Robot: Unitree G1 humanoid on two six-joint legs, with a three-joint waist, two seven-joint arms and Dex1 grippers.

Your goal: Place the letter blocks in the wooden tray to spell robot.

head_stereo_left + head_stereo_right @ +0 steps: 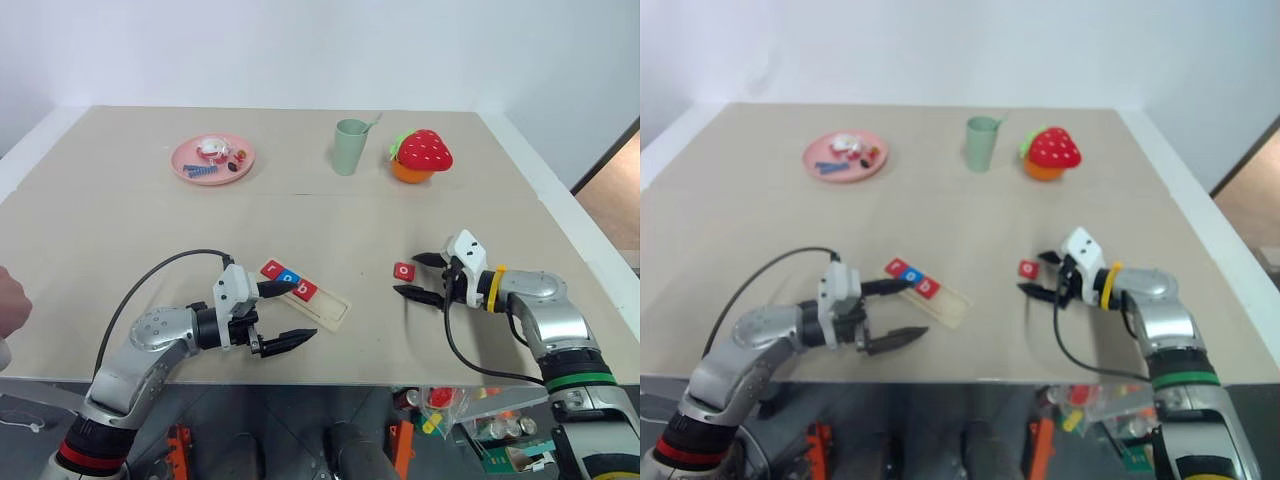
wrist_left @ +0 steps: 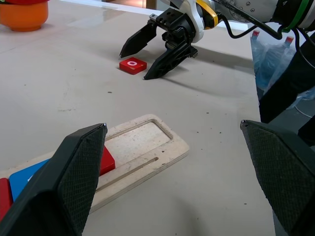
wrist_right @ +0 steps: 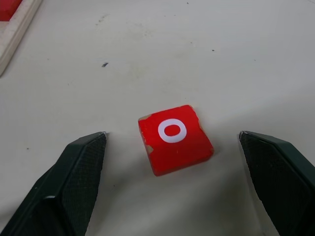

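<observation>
Right hand [image 1: 419, 276] hangs spread wide over the counter [image 1: 120, 200], grasping nothing, fingers either side of the red o block [image 3: 174, 137]. We judge the step in hand is picking that o up. To do it well we'd want the block centred between the fingers, tips down near the counter, then close on two opposite flat edges; it lies a bit skewed to the fingers in the right wrist view, so a small wrist turn would help avoid a corner pinch and a flip. Block sits flat, o face up, just ahead of the fingertips and between them, not touching either.

Left hand [image 1: 283, 315] also released, empty, fingers straddling the near end of the wooden tray [image 1: 330, 310]. Tray holds three letter blocks at its far-left end: red r [image 1: 272, 269], blue o [image 1: 288, 279], red b [image 1: 305, 290], touching in a row. Right part of the slot is bare, so the o goes next to the b. We see no t block.
</observation>
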